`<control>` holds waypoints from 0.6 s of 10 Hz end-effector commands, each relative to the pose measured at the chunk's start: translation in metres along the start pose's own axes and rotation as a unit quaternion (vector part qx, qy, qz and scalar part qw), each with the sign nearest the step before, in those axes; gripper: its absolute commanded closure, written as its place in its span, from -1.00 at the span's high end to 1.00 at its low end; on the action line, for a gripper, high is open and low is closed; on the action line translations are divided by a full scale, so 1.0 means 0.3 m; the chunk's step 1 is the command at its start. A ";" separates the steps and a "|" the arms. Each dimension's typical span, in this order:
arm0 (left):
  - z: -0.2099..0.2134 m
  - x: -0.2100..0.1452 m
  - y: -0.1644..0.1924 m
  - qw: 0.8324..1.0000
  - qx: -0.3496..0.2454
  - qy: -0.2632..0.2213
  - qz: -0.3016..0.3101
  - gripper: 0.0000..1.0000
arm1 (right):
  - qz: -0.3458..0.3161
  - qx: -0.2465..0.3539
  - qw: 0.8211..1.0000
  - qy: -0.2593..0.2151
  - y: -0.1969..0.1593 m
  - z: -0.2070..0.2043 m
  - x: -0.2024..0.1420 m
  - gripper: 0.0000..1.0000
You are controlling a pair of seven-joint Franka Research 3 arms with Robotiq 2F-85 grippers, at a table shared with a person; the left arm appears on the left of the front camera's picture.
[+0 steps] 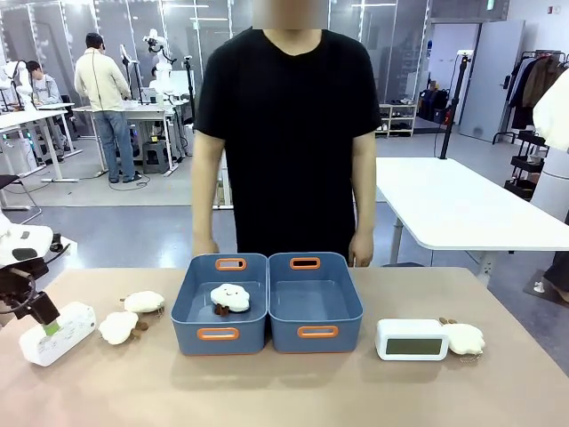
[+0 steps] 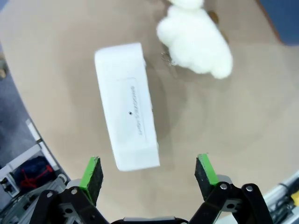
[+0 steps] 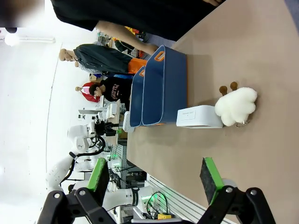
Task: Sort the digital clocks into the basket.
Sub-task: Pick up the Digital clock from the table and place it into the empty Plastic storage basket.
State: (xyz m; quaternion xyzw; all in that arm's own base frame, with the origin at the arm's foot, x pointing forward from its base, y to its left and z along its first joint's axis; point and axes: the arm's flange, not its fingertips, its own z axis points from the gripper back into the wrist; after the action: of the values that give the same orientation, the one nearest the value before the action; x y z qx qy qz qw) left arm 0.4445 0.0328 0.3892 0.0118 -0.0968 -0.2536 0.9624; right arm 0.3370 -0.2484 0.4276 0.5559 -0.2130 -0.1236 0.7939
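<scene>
A slim white digital clock (image 1: 60, 335) stands upright at the table's left edge. My left gripper (image 1: 50, 327) hangs just over it, open. In the left wrist view the clock (image 2: 127, 116) stands lengthwise ahead of the open left gripper (image 2: 149, 175), nearer the left pad (image 2: 92, 173). A second clock (image 1: 412, 339) stands at the right, screen towards me. It also stands ahead of my open right gripper (image 3: 156, 179), where it (image 3: 198, 116) touches a plush cloud (image 3: 236, 106). Two blue-grey baskets stand side by side mid-table: the left basket (image 1: 188, 307) holds a plush cloud (image 1: 229, 297), the right basket (image 1: 354, 302) holds nothing.
Two plush clouds (image 1: 144, 302) (image 1: 118, 327) lie between the left clock and the baskets; one (image 2: 196, 42) shows beyond the clock. Another plush (image 1: 464, 338) sits against the right clock. A person (image 1: 284, 133) stands at the far edge, hands at their sides.
</scene>
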 end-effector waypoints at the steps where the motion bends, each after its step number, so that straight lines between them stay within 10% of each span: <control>1: -0.040 0.043 0.031 0.999 0.027 0.000 0.017 1.00 | 0.004 0.003 1.000 0.001 0.003 0.001 -0.001 1.00; 6: -0.178 0.085 0.087 0.999 0.007 0.002 0.037 1.00 | 0.004 0.003 1.000 0.001 0.003 0.001 -0.001 1.00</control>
State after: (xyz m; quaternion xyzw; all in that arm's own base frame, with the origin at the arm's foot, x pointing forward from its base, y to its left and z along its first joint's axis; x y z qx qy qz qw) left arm 0.4822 0.0421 0.3445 0.0204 -0.0875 -0.2248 0.9702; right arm 0.3369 -0.2484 0.4275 0.5560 -0.2130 -0.1236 0.7939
